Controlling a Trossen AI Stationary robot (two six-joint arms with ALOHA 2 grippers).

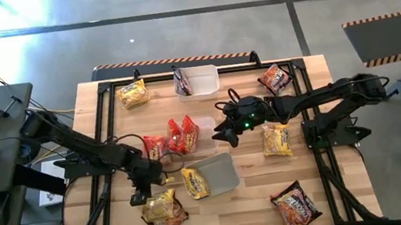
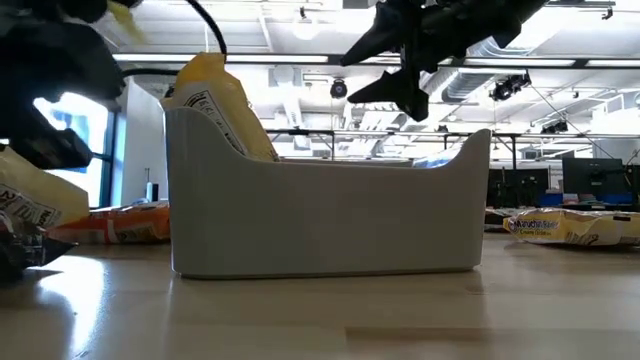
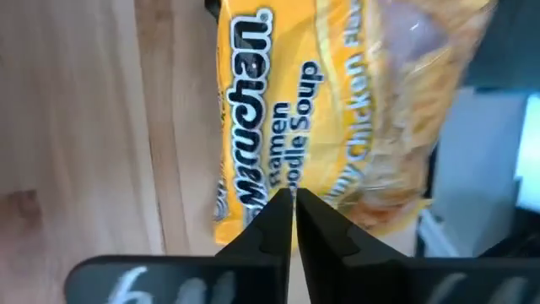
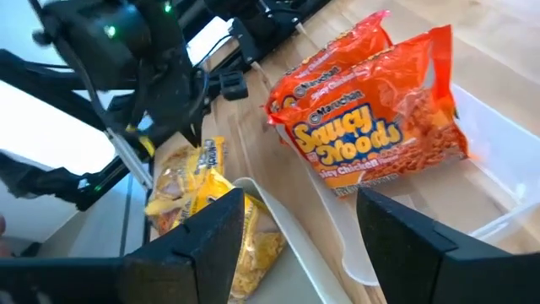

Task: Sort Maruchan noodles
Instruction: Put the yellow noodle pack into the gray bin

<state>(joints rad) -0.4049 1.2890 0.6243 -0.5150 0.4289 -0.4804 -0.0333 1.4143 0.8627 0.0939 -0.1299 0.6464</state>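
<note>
Wooden bench [image 1: 236, 209]: left gripper [image 1: 138, 197], jaws pinched together over yellow packet [image 3: 321, 110], should be lifted slowly; right gripper [image 1: 227, 136] hangs wide.

Yellow packet [image 3: 337, 110]: "Maruchan Ramen Noodle Soup" is printed; "Chicken Flavor" is partly cut off, apparently.
Orange-red packets [image 4: 371, 127]: "Maruchan Saucy Noods" is printed.
</note>
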